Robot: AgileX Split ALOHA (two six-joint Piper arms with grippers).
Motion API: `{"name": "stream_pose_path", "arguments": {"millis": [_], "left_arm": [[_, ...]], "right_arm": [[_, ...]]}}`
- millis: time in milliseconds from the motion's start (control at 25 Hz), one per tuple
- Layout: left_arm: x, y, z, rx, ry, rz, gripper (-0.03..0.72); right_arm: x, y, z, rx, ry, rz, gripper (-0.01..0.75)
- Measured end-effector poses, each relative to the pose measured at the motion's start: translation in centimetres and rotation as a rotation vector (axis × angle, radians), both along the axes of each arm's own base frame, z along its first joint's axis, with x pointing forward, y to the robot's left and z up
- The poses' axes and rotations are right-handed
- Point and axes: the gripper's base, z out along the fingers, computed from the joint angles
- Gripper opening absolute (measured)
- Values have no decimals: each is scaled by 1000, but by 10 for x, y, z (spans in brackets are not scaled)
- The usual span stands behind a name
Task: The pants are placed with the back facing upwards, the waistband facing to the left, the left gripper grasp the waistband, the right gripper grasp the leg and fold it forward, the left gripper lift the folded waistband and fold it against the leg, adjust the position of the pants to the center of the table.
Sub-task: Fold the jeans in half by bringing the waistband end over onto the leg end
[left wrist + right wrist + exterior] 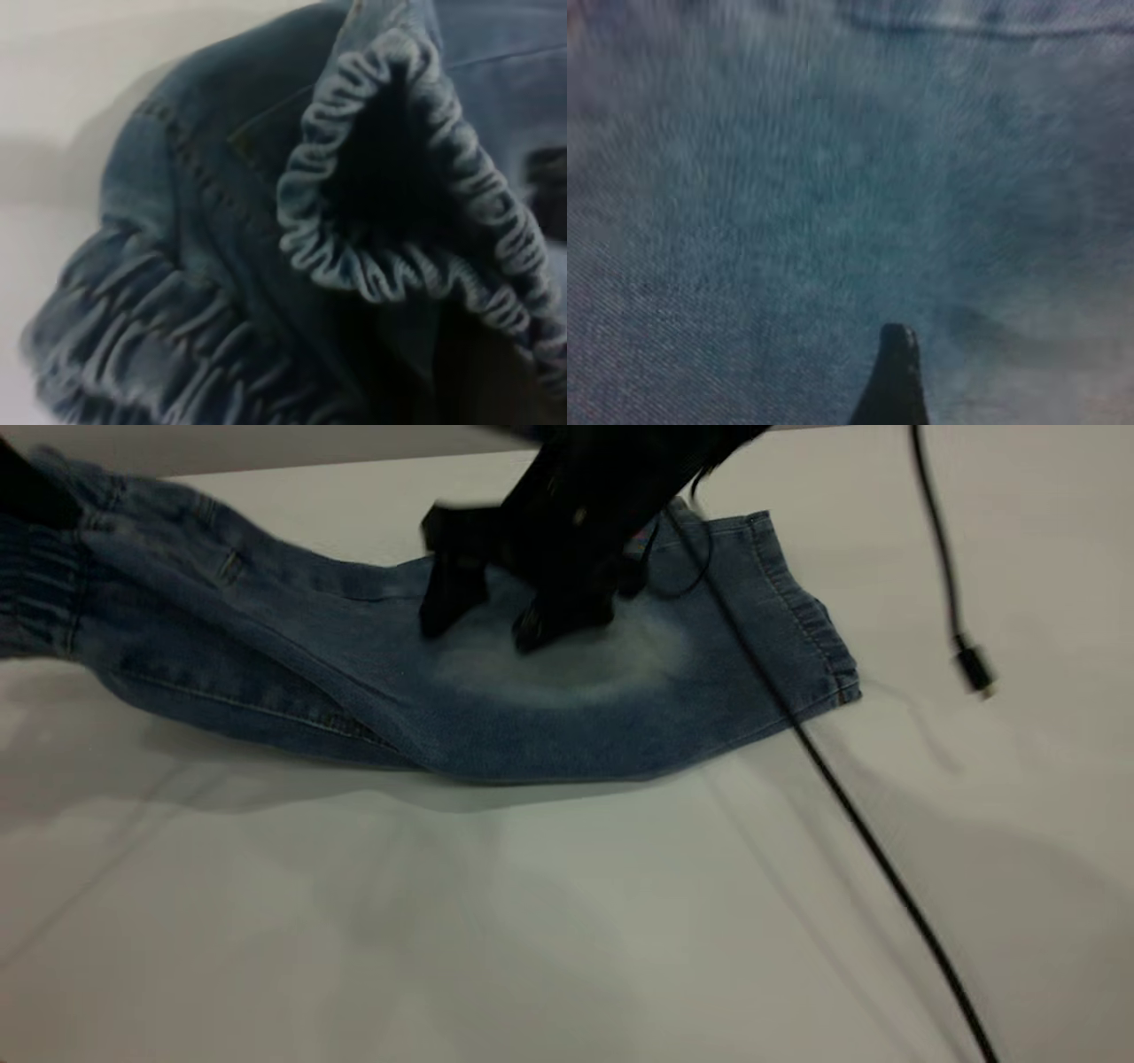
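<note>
the right hand (496, 624), a black two-fingered gripper, comes down with its fingers spread apart on the pale oval faded patch of the leg (611, 682), tips touching or just above the cloth, holding nothing; the right wrist view shows only denim and one dark fingertip (893, 376) against it. the placement suggests it is pressing or smoothing the leg rather than gripping its hem, which lies to the right, apart from the fingers.

the short blue washed-denim pants (354, 664) lie along the far side of the large plain white tabletop (532, 921), already doubled lengthwise, the plain leg on top. toward the left, the cloth rises off the surface to the gathered, ruffled elastic waistband (40, 593), lifted at the picture's edge. the left hand itself is barely seen there; whether its fingers are closed cannot be told, though the left wrist view sits close on the ruffled band (399, 221), hanging open in a loop.

judged from this, the forward fold is done and the waistband fold comes next.

a thin black cable (850, 806) runs across the leg's hem and the tabletop, which could snag the cloth.
</note>
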Motion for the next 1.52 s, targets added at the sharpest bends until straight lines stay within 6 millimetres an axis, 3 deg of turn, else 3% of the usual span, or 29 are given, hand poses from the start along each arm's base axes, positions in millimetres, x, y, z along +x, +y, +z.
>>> {"name": "stream_pose_path", "arguments": {"millis": [240, 400, 760, 1000, 1240, 1400, 1520], "left_arm": [[-2, -35, 15, -15, -29, -79, 93], [-3, -55, 15, -18, -30, -143, 93], [-4, -57, 15, -27, -26, -150, 93], [-2, -64, 19, -79, -42, -144, 93], [-4, -94, 22, -103, -85, -224, 93], [-3, -116, 25, -124, -142, -250, 93], [-3, -118, 27, -145, -152, -252, 93]], "right_arm": [[-26, 34, -4, 0, 8, 80, 551], [-35, 40, -3, 7, 37, 124, 551], [-11, 6, 52, -14, -62, 163, 550], [-3, -12, 39, -129, -53, 141, 550], [-6, -17, 1, -214, 19, 147, 549], [-12, -15, 4, -178, 100, 159, 549], [-8, -23, 21, -175, 82, 162, 542]]}}
